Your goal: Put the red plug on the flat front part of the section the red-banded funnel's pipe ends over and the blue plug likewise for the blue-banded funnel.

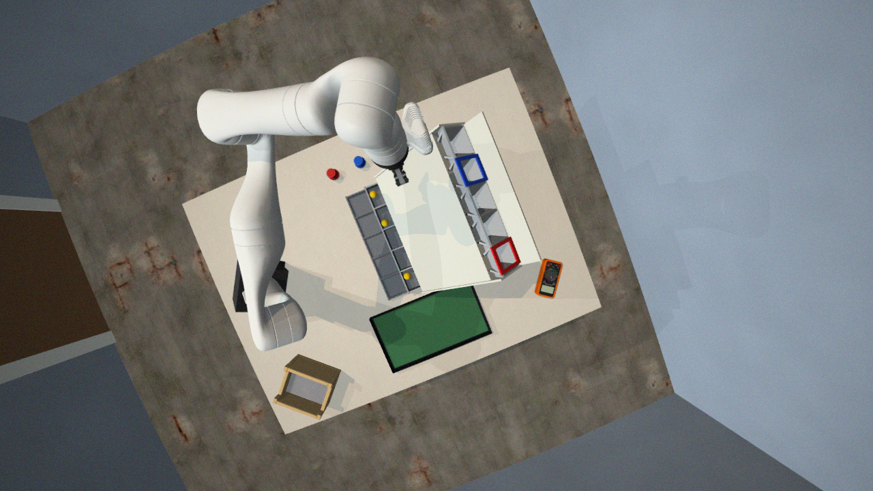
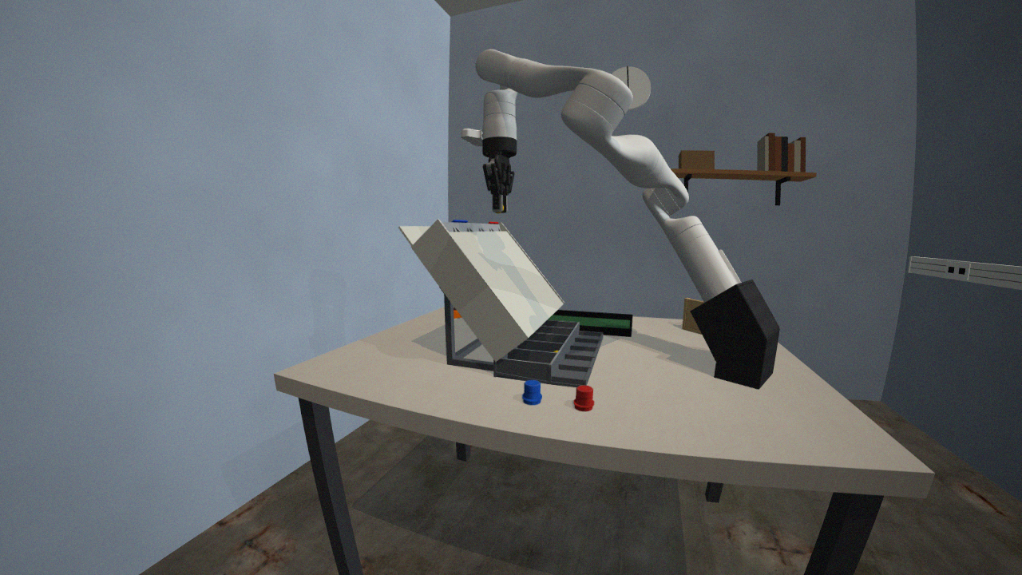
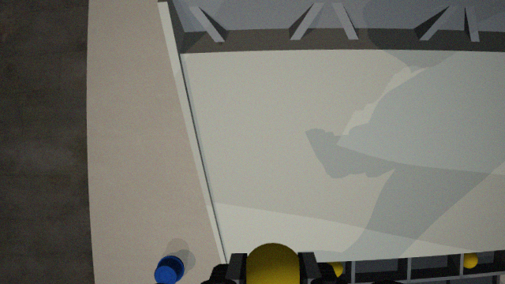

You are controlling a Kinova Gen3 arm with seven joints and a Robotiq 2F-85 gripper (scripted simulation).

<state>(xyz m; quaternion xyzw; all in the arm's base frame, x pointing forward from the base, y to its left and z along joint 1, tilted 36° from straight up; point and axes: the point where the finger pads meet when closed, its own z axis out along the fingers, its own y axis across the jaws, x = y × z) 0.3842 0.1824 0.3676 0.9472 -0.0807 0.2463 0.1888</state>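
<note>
My gripper point(image 1: 401, 179) point(image 2: 498, 208) point(image 3: 273, 266) is shut on a yellow marble, high above the cover's edge on the plug side. The blue plug point(image 1: 359, 161) point(image 2: 531, 392) point(image 3: 167, 274) and red plug point(image 1: 331, 174) point(image 2: 584, 398) stand on the table beside the sections. The blue band point(image 1: 461, 172) rings the second funnel from the plug side, the red band point(image 1: 496, 260) the fifth. Yellow marbles lie in the first section point(image 1: 372, 194), second point(image 1: 384, 222) point(image 3: 337, 269) and fifth point(image 1: 407, 275) point(image 3: 470, 260). The flat front parts carry no plugs. The cover point(image 1: 427, 244) point(image 2: 500, 271) point(image 3: 268, 118) hides the pipes.
The green tray point(image 1: 427, 333) point(image 2: 596, 323) lies beyond the fifth section, with no marble visible in it. An orange multimeter point(image 1: 549, 279) lies near the red-banded end. A wooden holder point(image 1: 312, 368) stands near the robot's base. The sloped cover stands high over the table.
</note>
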